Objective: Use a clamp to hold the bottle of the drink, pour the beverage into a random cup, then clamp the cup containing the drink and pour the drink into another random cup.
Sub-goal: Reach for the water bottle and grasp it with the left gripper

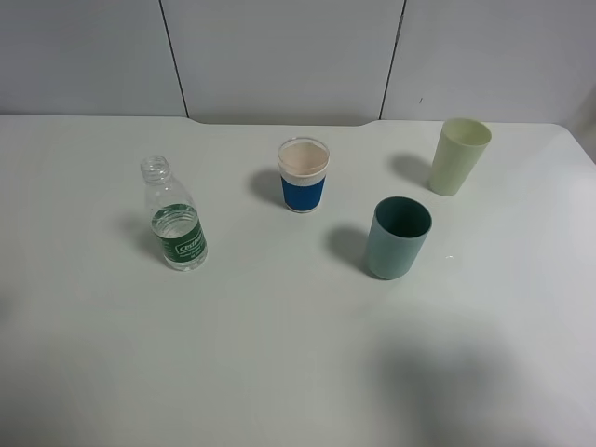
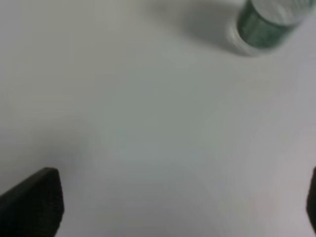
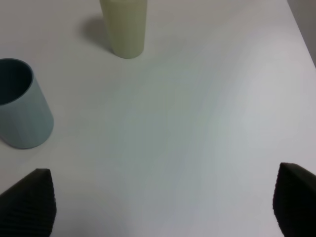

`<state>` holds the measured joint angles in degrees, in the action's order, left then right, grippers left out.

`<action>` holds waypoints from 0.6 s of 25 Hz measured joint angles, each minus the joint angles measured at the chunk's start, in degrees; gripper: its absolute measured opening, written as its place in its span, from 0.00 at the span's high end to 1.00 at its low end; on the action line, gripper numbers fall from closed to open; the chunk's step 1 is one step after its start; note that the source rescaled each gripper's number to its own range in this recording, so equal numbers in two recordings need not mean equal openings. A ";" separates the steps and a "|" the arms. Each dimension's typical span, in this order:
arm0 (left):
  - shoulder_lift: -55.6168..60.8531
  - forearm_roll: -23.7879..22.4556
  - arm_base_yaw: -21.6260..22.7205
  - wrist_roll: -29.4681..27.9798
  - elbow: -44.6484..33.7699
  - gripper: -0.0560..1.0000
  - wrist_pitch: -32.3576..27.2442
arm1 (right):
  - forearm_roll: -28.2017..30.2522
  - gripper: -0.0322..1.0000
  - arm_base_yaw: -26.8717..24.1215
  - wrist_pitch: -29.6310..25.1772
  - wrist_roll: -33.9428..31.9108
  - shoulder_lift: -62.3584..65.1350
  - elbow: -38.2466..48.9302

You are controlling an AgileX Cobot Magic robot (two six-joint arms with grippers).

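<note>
Black-tipped and spread wide, the left gripper (image 2: pixel 173 207) shows only its two finger ends at the lower corners of the left wrist view, with bare table (image 1: pixel 279 372) between them and nothing held. The right gripper (image 3: pixel 163 202) stands likewise, jaws well apart at the bottom corners of its own view and empty. Neither arm shows in the high view. Farther in, the bottle (image 1: pixel 177 223) stands upright at centre left of the high view, well apart from every cup; in the left wrist view its green label (image 2: pixel 264 24) sits at the upper right, blurred. Its neck is uncapped, and the beverage (image 1: pixel 173 220) fills roughly the lower half. I judge it light and thin-walled, so it will dent under a hard squeeze, and smooth clear plastic can slip. The labelled band at mid-body looks the best hold: it is the widest, straightest part, close to where the weight sits, whereas the narrow neck would let it swing. A firm but moderate grip should do, since a crush could push liquid out of the open mouth. The teal cup (image 1: pixel 399 239) stands right of centre, open side up, its inside too dark to show any liquid. Behind it come the white cup with a blue band (image 1: pixel 304 175) at upper centre and the pale yellow-green cup (image 1: pixel 458 156) at upper right.
</note>
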<state>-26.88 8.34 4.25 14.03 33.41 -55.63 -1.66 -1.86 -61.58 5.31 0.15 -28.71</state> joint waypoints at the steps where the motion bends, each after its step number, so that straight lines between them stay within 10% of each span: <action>1: -2.16 1.13 0.00 1.05 0.07 0.00 0.39 | 0.00 0.39 0.00 0.00 0.00 0.00 0.00; 15: -24.29 4.19 -9.02 6.39 -1.34 0.00 1.44 | 0.00 0.39 0.00 0.00 0.00 0.00 0.00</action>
<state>-51.17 12.54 -4.76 20.42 32.07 -54.19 -1.66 -1.86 -61.58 5.31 0.15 -28.71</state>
